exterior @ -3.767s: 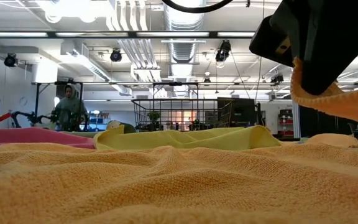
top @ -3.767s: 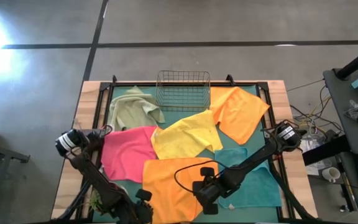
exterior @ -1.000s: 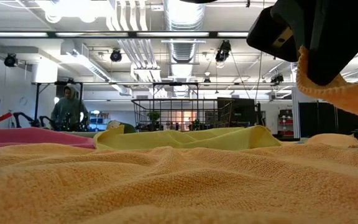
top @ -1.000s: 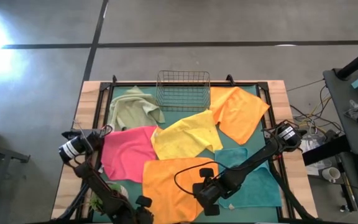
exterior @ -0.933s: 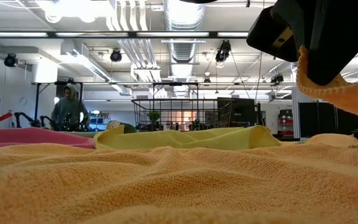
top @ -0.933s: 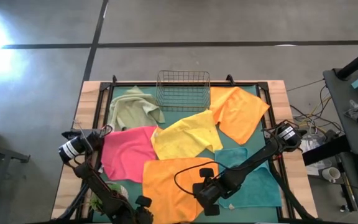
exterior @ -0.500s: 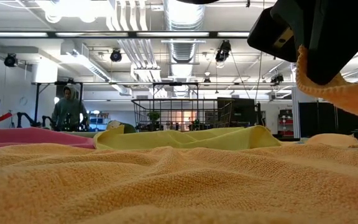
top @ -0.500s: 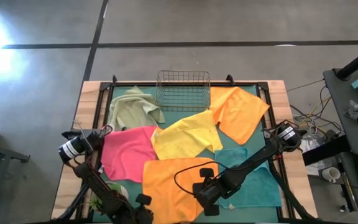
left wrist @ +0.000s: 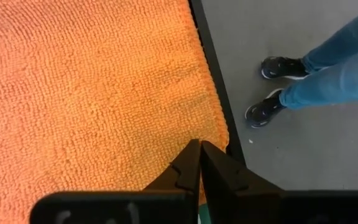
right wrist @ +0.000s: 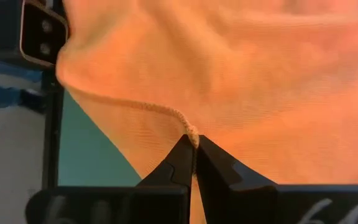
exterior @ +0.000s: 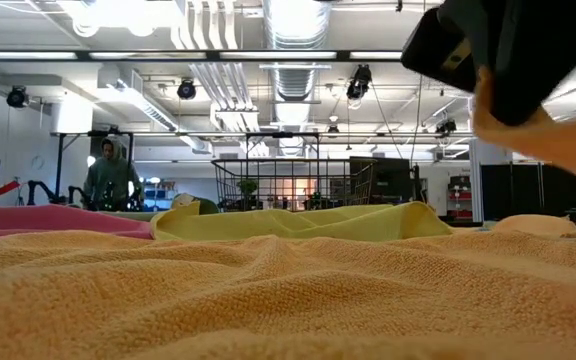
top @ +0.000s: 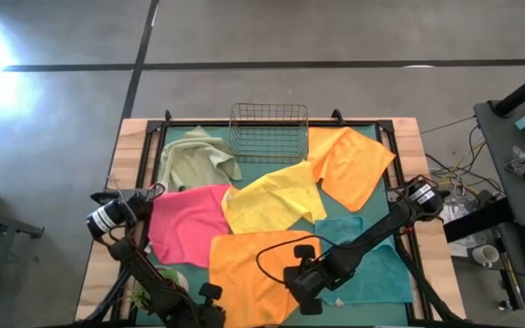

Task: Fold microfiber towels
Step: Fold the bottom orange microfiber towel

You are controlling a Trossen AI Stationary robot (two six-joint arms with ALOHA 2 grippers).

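I have both grippers at the frame's bottom edge — left gripper (left wrist: 199, 152) and right gripper (right wrist: 194, 144) each pinching the near orange towel's (top: 249, 264) hem.

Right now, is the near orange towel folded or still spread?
Spread. The near orange towel lies single-layer, though both grippers, left and right, pinch its near edge.

A pale wooden worktop (top: 131, 137) carries a large dark-green mat (top: 179, 137) inside a black frame. A wire basket (top: 268, 132) stands at the mat's far edge. Spread on the mat are a sage-green cloth (top: 194, 159), a pink one (top: 188, 223), a yellow one (top: 272, 196), two orange ones (top: 352, 164) (top: 244, 269) and a teal one (top: 376, 269), seemingly overlapping at their edges.
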